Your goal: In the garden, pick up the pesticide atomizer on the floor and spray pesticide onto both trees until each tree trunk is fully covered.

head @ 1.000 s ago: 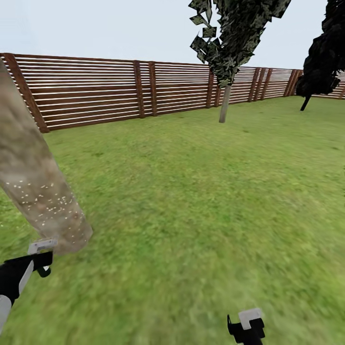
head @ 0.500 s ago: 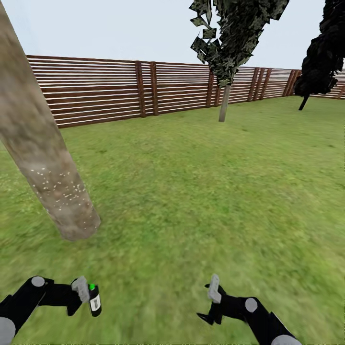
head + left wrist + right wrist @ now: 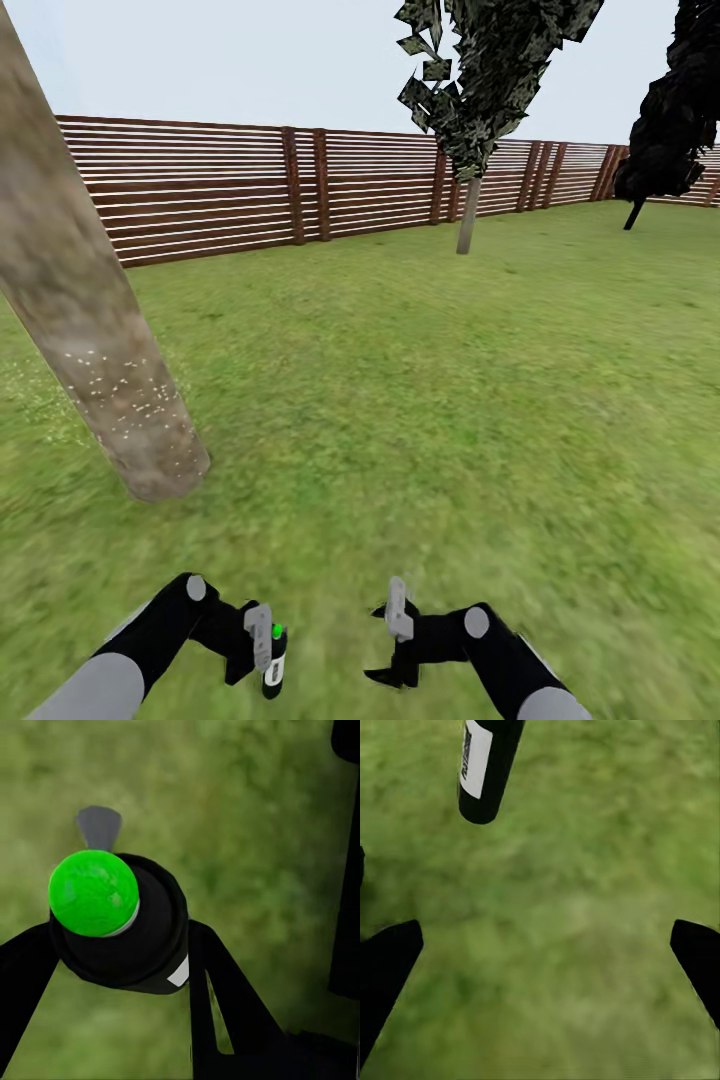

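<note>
One tree trunk (image 3: 95, 330), speckled low down, stands ahead-left of my left end effector (image 3: 262, 640), which pinches the pesticide atomizer (image 3: 274, 662) roughly upright. Right end effector (image 3: 398, 610) spread, empty, over grass.

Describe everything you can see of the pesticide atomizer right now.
The pesticide atomizer is a small black cylindrical bottle with a bright green round cap and a white label on its side. It is clamped between the fingers of the left end effector, held roughly upright above the grass, cap up. From the right wrist view its lower body and label hang in the air, clear of the ground.
</note>
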